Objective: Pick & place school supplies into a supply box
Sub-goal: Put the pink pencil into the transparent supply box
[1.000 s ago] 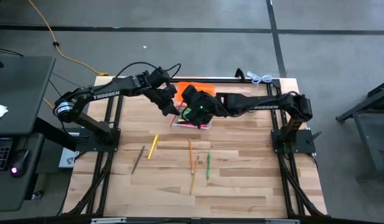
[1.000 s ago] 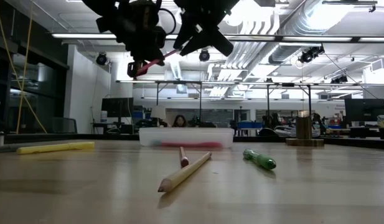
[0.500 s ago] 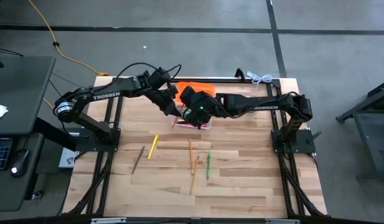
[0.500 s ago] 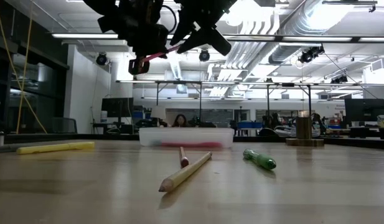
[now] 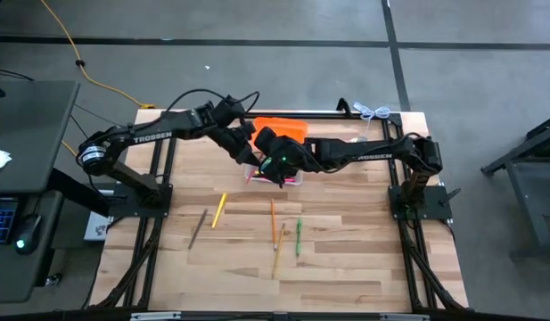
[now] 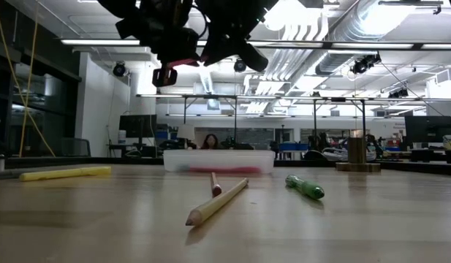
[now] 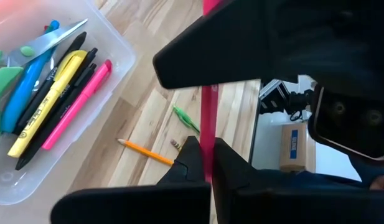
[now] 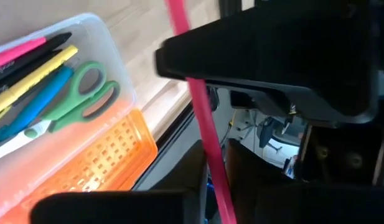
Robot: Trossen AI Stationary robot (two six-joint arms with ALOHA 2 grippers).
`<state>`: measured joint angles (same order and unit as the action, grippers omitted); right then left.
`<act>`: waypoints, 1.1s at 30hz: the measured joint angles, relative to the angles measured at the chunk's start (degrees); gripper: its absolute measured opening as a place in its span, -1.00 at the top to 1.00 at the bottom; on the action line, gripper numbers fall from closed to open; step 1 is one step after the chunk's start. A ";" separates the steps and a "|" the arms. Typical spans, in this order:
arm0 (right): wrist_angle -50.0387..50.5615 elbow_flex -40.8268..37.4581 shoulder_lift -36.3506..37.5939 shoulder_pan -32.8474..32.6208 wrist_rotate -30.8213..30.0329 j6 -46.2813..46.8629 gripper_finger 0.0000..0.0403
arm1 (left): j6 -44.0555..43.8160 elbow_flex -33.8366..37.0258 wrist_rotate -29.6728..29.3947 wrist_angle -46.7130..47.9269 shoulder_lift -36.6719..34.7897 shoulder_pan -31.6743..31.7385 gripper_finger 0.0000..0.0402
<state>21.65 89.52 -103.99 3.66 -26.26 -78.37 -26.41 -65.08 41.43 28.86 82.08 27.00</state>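
A pink pencil (image 6: 187,61) hangs in the air between my two grippers, above the supply box (image 5: 276,176), a clear tub with an orange lid (image 5: 281,126). My left gripper (image 7: 207,148) is shut on the pencil. My right gripper (image 8: 214,157) is shut on the same pencil from the other side. Inside the box lie green-handled scissors (image 8: 78,94) with yellow (image 7: 50,93), blue, black and pink pens. More pencils rest flat on the table: yellow (image 5: 218,209), dark brown (image 5: 197,228), orange (image 5: 273,218), green (image 5: 299,237) and a plain wooden one (image 5: 277,252). My left gripper pinches the pink pencil's shaft (image 7: 208,127) between its two fingers, which lie across it. The pencil is lifted clear above the box. How far it reaches back between the fingers I cannot tell. My right gripper pinches the same pencil's shaft (image 8: 204,127) between its two fingers, which lie across it. It comes slanting down from the table's right side. The pencil hangs clear of the box, held by both grippers.
A brass bell-like object (image 6: 357,152) stands at the table's far right in the low view. Bare wood lies between the box and the near edge, apart from the loose pencils. A person sits in the room behind the table.
My right gripper has moved a little toward the table's left, closer to my left gripper, rolled, and shut on the pink pencil. The pencil now lies more level between the two grippers. My left gripper has kept its hold.
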 joint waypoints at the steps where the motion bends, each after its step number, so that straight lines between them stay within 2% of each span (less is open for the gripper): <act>1: 0.34 0.00 -0.04 0.00 -0.16 -0.11 0.91 | 0.02 0.00 0.04 0.02 0.00 0.04 0.88; 4: 0.92 -0.04 -0.08 0.00 -0.22 -0.17 0.97 | 0.04 0.00 0.04 0.21 -0.02 0.07 0.88; 12: 1.30 -0.07 -0.08 0.02 -1.15 1.03 0.98 | 0.20 0.00 -1.43 -0.35 -0.07 0.04 0.86; 15: 1.76 -0.07 -0.08 0.04 -1.81 1.91 0.99 | -0.31 -0.01 -3.25 -0.88 -0.07 -0.02 0.67; 22: 1.53 0.00 -0.06 0.07 -2.40 3.01 1.00 | -0.73 -0.06 -3.46 -5.17 -0.07 -0.04 0.22; 28: 4.52 0.00 -0.06 0.09 -2.75 4.59 1.00 | -0.70 -0.12 -3.54 -6.45 -0.02 0.55 0.03; 33: 8.55 0.00 -0.06 0.18 -3.00 7.41 1.00 | 1.73 -1.94 -1.55 -3.80 -0.28 3.82 -0.04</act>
<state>30.20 89.52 -104.05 3.84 -29.26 -70.97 -24.68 -67.02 39.88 25.06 81.80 30.83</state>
